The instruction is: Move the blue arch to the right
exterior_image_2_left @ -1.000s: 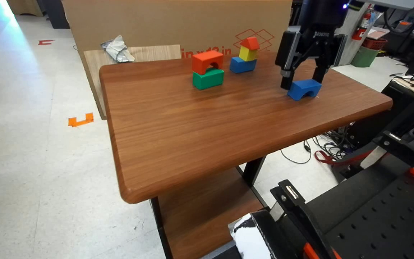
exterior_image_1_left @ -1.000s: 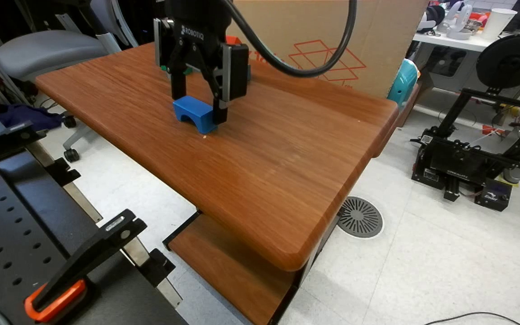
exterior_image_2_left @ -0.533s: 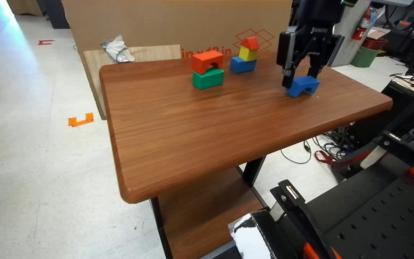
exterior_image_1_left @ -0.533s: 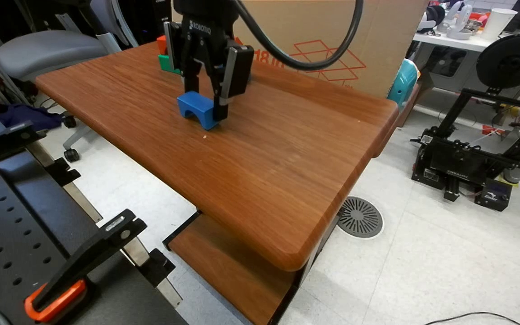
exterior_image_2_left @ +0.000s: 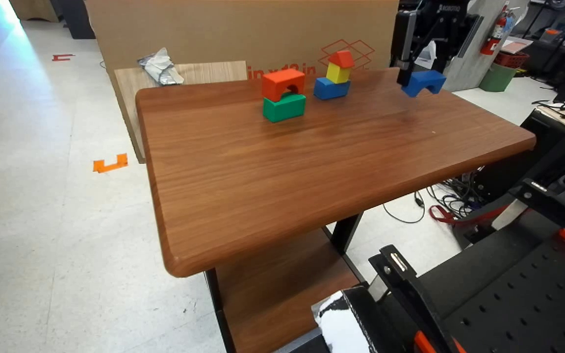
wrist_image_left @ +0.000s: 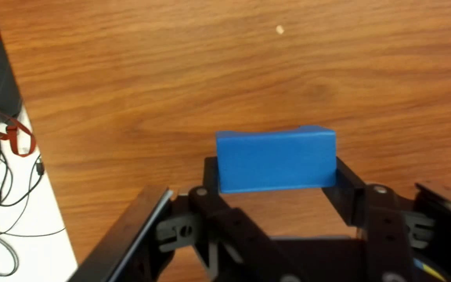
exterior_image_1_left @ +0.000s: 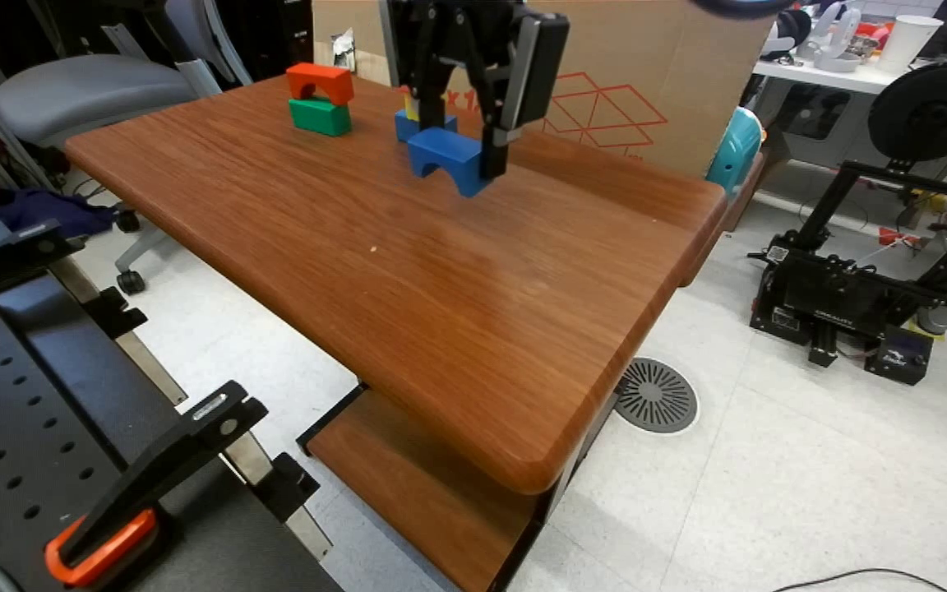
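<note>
The blue arch (exterior_image_1_left: 446, 154) hangs above the wooden table (exterior_image_1_left: 473, 271) with its notch facing down, in both exterior views. My gripper (exterior_image_2_left: 423, 81) is shut on it, one finger at each end of the block. From the wrist view, the flat top of the blue arch (wrist_image_left: 276, 162) fills the space between the two black fingers (wrist_image_left: 211, 174); the notch underneath is mostly hidden there.
A red arch (exterior_image_2_left: 283, 83) rests on a green block (exterior_image_2_left: 284, 108). Behind the held arch, near a large cardboard box (exterior_image_2_left: 243, 34), stands a stack of a blue block (exterior_image_2_left: 331, 88), a yellow block (exterior_image_2_left: 337, 73) and a red roof piece (exterior_image_2_left: 341, 59).
The gripper has closed on the blue arch and lifted it off the table. Both have moved up and toward the cardboard box, to the right in the first exterior view.
</note>
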`<state>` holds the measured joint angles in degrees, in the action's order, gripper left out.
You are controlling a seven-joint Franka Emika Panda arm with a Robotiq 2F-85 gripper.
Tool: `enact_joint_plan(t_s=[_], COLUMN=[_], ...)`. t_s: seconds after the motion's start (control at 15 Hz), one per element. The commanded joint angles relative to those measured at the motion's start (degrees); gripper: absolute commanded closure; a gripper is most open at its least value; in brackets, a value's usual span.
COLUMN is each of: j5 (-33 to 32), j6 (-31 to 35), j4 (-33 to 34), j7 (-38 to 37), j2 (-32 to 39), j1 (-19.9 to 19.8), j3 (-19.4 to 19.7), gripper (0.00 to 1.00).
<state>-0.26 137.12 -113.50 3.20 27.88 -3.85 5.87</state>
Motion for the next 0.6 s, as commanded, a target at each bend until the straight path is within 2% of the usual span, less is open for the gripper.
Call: enact_joint_plan(t_s=[0.0, 0.33, 0.53], j5=[-0.5, -0.1, -0.5], j6=[-2.8, -6.9, -9.8], j4=[7.1, 16.0, 20.7], j7=[0.4, 0.9, 0.6], j2=[3.2, 9.6, 13.7], j1=[-2.5, -4.7, -4.7], j3=[0.3, -0.2, -0.2], gripper=[0.58, 0.58, 0.58])
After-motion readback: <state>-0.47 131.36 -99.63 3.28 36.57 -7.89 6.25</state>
